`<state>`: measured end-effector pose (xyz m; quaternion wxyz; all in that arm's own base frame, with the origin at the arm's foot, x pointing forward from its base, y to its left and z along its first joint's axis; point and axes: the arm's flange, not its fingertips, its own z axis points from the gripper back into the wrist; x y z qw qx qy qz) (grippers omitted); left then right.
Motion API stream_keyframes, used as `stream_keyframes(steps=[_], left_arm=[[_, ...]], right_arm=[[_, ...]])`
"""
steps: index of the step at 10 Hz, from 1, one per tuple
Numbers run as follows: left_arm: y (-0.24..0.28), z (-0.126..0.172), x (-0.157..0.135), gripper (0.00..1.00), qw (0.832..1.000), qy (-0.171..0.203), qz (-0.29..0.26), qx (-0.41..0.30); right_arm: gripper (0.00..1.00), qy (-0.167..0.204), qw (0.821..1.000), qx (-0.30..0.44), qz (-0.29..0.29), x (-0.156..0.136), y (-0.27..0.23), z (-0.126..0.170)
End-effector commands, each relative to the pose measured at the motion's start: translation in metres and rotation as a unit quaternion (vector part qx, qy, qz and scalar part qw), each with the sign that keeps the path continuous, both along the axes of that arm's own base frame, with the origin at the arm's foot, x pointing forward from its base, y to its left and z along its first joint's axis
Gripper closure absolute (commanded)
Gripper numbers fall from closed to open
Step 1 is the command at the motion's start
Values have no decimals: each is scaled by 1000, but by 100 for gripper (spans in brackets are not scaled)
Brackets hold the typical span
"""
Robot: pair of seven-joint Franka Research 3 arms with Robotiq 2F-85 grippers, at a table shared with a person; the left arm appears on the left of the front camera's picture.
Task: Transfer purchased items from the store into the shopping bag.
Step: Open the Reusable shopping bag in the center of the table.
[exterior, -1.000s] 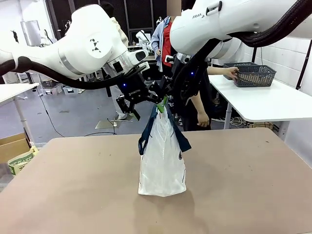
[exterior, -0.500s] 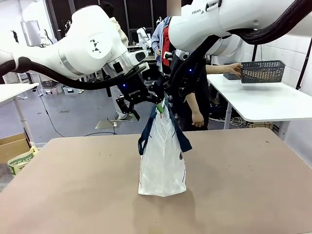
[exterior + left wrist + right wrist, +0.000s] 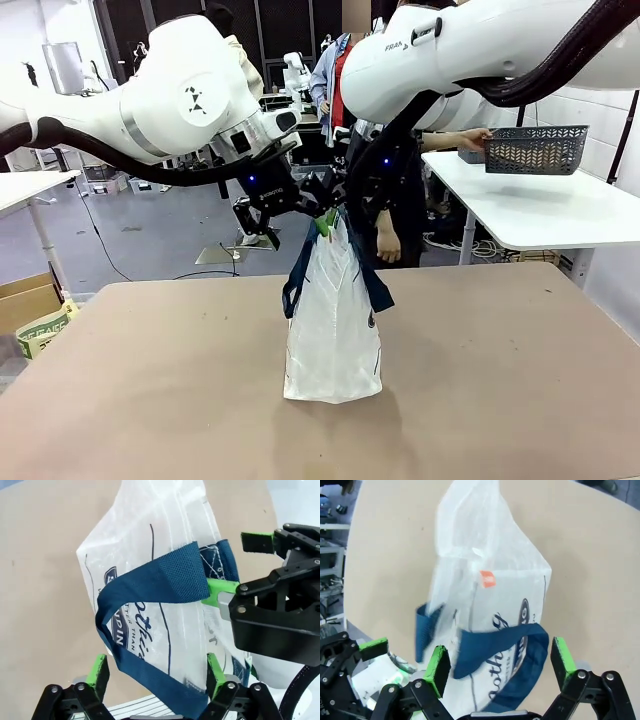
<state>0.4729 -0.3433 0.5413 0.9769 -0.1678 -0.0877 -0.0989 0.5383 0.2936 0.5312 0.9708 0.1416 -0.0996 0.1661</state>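
- Shopping bag [image 3: 332, 330]: unmoved, upright at mid surface [image 3: 150, 390].
- Store basket [image 3: 535, 150]: lifted off the far side table [image 3: 560, 212] within the last second, now carried by a person's hand [image 3: 478, 140]. Contents cannot be told; transfer judged not begun.
- Left gripper [image 3: 156, 672], right gripper [image 3: 500, 664]: jaws wide, each straddling one of the navy handles [image 3: 165, 580], nothing clamped.
- Print: "FRA…" read on right arm [image 3: 480, 40]; "PIN" inside the bag's oval logo [image 3: 116, 630].

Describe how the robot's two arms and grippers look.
The left arm and right arm are glossy white with rounded joints; black ribbed cables run along them. The left arm bears black triangle marks, the right arm dark lettering. The left gripper and right gripper are black with green pads.
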Motion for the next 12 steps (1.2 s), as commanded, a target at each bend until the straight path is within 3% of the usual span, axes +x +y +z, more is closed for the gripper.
stream_keyframes(steps=[1, 2, 5, 6, 9, 12], left_arm=[[-1, -8, 2, 26, 999, 2, 18, 31], [0, -11, 3, 45, 999, 8, 17, 36], [0, -18, 1, 100, 999, 13, 16, 37], [1, -19, 1, 100, 999, 12, 18, 37], [18, -15, -6, 100, 999, -1, 33, 38], [47, -11, -15, 100, 998, -19, 46, 45]], right_arm=[[0, 22, 1000, 10, -4, 0, 3, -6], [19, 2, 1000, 16, 10, 0, 3, -8], [78, 10, 1000, 25, 15, 2, 3, -10], [98, 11, 999, 24, 18, 1, 3, -11], [100, 5, 1000, 16, 21, -9, -9, -8], [100, -24, 999, -30, 11, -31, -39, -2]])
